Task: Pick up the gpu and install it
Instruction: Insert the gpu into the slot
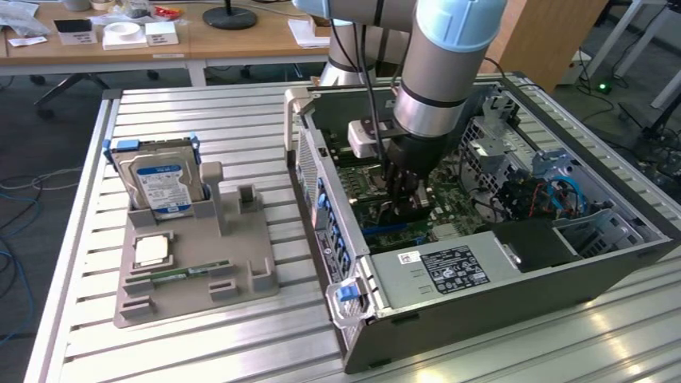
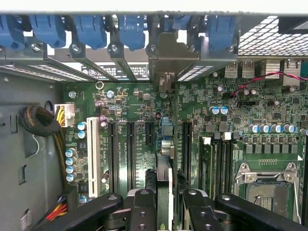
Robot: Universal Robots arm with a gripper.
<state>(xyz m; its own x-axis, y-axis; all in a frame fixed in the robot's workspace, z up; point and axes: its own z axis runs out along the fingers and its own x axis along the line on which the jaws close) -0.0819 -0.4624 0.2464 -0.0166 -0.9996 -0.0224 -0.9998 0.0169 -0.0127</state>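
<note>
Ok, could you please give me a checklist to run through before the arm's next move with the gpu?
1. The gpu is in the gripper: ok. It stands edge-on between the fingers.
2. The metal bracket sits at a rear opening of the computer case: ok.
3. The card edge is seated in its slot: cannot tell, because the card itself hides it.
4. The neighbouring black expansion slots are empty: ok.
5. The sleeved cable bundle lies apart from the card: ok.
</note>
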